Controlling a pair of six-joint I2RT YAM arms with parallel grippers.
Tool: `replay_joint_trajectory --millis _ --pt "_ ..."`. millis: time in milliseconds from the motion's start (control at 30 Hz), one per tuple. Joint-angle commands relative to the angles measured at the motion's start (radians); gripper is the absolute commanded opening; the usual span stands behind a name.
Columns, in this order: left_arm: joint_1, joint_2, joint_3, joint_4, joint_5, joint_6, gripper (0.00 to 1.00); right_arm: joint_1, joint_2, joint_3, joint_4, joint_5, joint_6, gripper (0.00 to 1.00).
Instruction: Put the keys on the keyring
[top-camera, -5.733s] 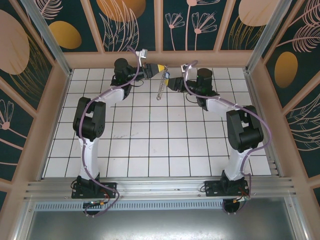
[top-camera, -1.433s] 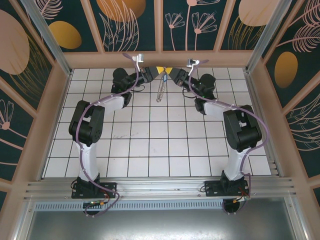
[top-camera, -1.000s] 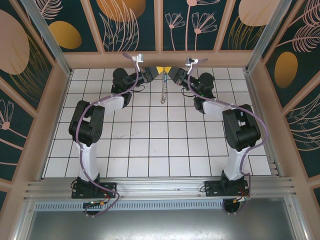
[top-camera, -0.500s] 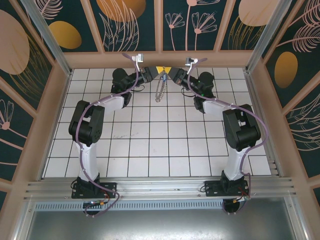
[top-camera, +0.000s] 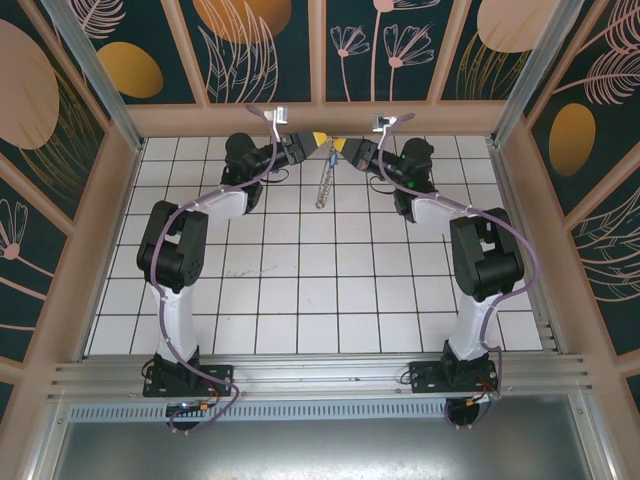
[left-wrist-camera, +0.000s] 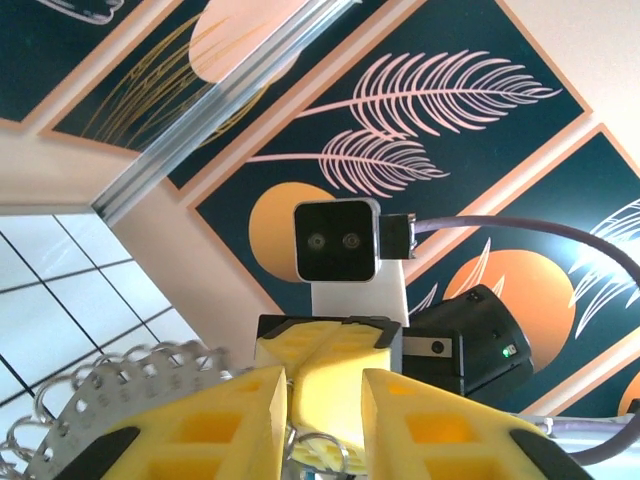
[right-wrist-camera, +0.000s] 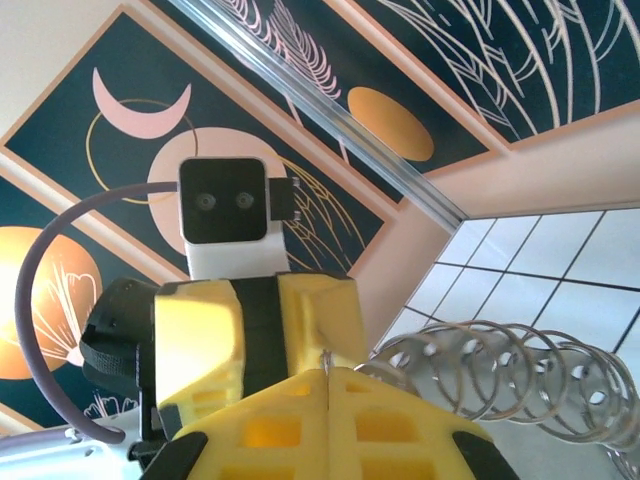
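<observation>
Top view: left claw (top-camera: 316, 139) and right claw (top-camera: 340, 148) with tips near each other above the table (top-camera: 300, 290), keyring (top-camera: 322, 184) dangling just below right claw. Left wrist: left claw released, fingers (left-wrist-camera: 200, 425) parted in front of right claw. Right wrist: right claw clenched on keyring, coil trailing beside its tips.

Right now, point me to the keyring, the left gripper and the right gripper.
keyring (right-wrist-camera: 495, 365): right wrist view, on the coiled perforated metal band.
left gripper (left-wrist-camera: 325, 382): left wrist view, midway between its yellow fingertips.
right gripper (right-wrist-camera: 325, 385): right wrist view, on the seam of its shut jaws.
</observation>
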Motion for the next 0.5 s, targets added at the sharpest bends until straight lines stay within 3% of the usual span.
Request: replay_joint_trajectory --millis 0,233,467 --pt "0.021 -0.052 0.054 -0.029 0.031 0.06 0.27 -0.031 -0.03 0.052 -0.016 -0.089 -0.056 0.0" --pt "0.025 -0.031 0.166 -0.346 0.116 0.275 0.28 -0.06 -0.005 0.109 -0.121 -0.195 -0.134 0.0" --pt "0.024 0.014 0.241 -0.475 0.188 0.346 0.26 -0.062 0.044 0.159 -0.111 -0.276 -0.117 0.0"
